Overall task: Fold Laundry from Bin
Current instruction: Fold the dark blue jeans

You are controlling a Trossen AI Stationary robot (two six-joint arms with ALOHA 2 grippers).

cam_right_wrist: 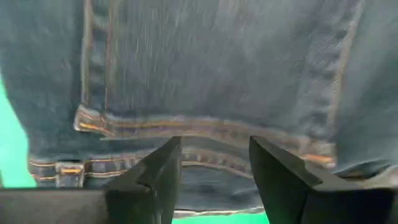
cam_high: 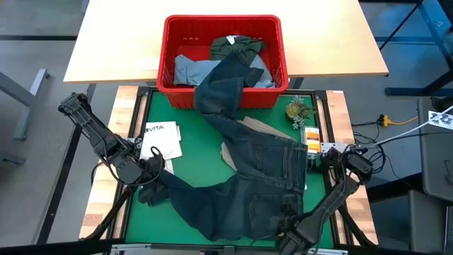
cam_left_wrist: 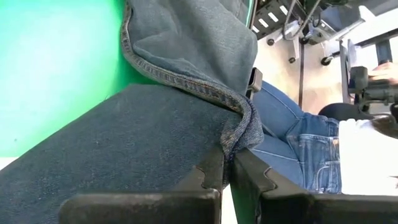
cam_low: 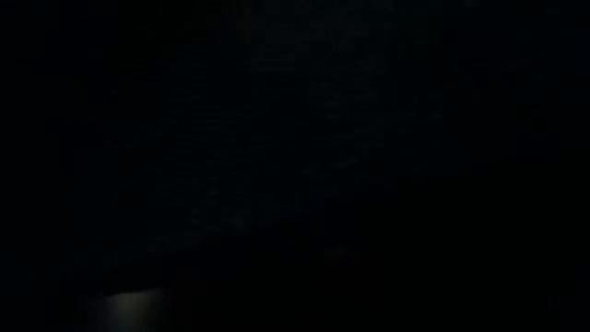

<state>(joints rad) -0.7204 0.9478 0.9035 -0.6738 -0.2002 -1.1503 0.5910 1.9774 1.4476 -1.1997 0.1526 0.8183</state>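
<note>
Dark denim fills the right wrist view: the waistband of the navy jeans (cam_right_wrist: 205, 93), with orange stitching and a belt loop, lies just beyond the right gripper (cam_right_wrist: 214, 168), whose two fingers stand spread with a clear gap and nothing between them. In the high view this gripper (cam_high: 294, 228) sits at the lower centre-right of the frame, at the waist end of the jeans (cam_high: 248, 177).

Close to the left wrist camera, the left gripper (cam_left_wrist: 227, 171) has its fingers pressed together on a hem edge of the same jeans (cam_left_wrist: 186, 56), a fold of seam pinched between them. In the high view the left gripper (cam_high: 152, 177) is at the lower left of the green mat (cam_high: 184, 113), holding the end of one trouser leg.

The jeans spread across the middle and lower part of the mat, and their other leg runs up and over the front rim of the red bin (cam_high: 276, 42) at the upper centre. Inside the bin lie a light blue garment (cam_high: 187, 69) and a dark olive-green piece (cam_high: 237, 46). A beige garment (cam_high: 230, 156) shows partly under the jeans.

On the mat, a white tote bag (cam_high: 161, 138) lies left of centre, and a small green plant (cam_high: 299, 110) sits at the right.

The low view is almost wholly dark.

A person in blue jeans (cam_left_wrist: 298, 137) shows beyond the table in the left wrist view.
</note>
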